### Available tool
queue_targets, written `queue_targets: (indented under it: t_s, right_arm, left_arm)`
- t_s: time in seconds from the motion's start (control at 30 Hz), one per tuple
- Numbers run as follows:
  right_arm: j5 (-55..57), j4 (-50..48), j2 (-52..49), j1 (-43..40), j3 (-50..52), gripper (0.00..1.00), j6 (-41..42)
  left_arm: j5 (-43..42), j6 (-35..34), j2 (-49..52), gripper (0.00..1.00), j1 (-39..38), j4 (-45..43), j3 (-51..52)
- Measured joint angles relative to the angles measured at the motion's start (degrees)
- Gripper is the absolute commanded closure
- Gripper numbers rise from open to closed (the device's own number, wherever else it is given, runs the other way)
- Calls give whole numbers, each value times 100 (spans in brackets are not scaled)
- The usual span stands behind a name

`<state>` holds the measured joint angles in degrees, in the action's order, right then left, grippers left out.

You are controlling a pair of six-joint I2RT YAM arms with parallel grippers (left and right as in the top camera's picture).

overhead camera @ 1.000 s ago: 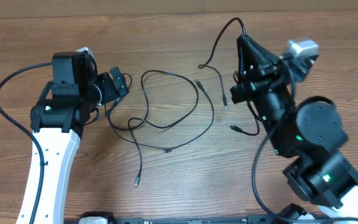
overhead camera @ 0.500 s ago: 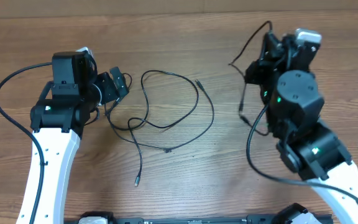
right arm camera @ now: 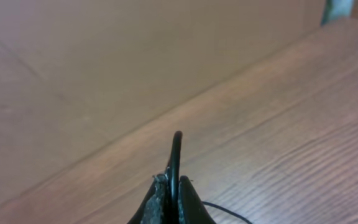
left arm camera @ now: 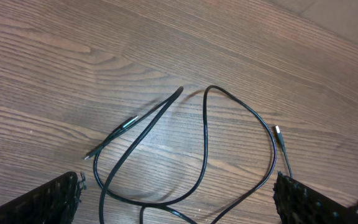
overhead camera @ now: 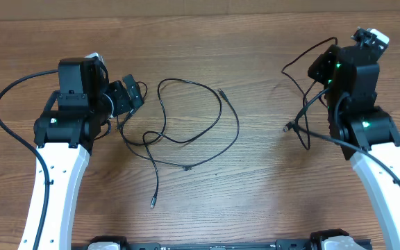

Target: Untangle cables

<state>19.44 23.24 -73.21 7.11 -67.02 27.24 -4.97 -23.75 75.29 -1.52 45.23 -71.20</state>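
Observation:
Several thin black cables (overhead camera: 238,128) lie in loose loops on the wooden table at centre, with a plug end (overhead camera: 153,203) toward the front. My left gripper (overhead camera: 127,102) hovers at the left edge of that pile, wide open. In the left wrist view its fingers (left arm camera: 48,202) straddle crossing cable loops (left arm camera: 207,137) without touching them. My right gripper (overhead camera: 321,67) is at the far right, raised. It is shut on one black cable (right arm camera: 177,155), which stands up between the pads. That cable hangs down to a plug (overhead camera: 288,127) near the table.
The thick black wire (overhead camera: 2,104) of the left arm curves out at the left. The right arm's own wire (overhead camera: 367,156) runs along its white link. The table's far edge (overhead camera: 200,15) meets a tan wall.
The right arm has swung from the centre to the far right, carrying its cable away from the pile. The left arm and the remaining loops have not moved.

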Motion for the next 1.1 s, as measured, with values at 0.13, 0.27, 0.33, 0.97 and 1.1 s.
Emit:
queue_targets:
  t_s: [0.13, 0.27, 0.33, 0.97, 1.1]
  right_arm:
    - [-107, 42, -214, -273, 0, 96, 55]
    - [-146, 146, -470, -599, 0, 96, 101]
    - [-155, 162, -595, -789, 0, 96, 103]
    - [-210, 201, -1333, -2623, 0, 96, 107]
    - [-210, 208, -1340, -3095, 0, 96, 107]
  left_arm:
    - [0, 0, 0, 0, 0, 0, 0]
    - [0, 0, 0, 0, 0, 2, 0]
    - [0, 0, 0, 0, 0, 0, 0]
    - [0, 0, 0, 1, 0, 0, 0]
    - [0, 0, 0, 0, 0, 0, 0]
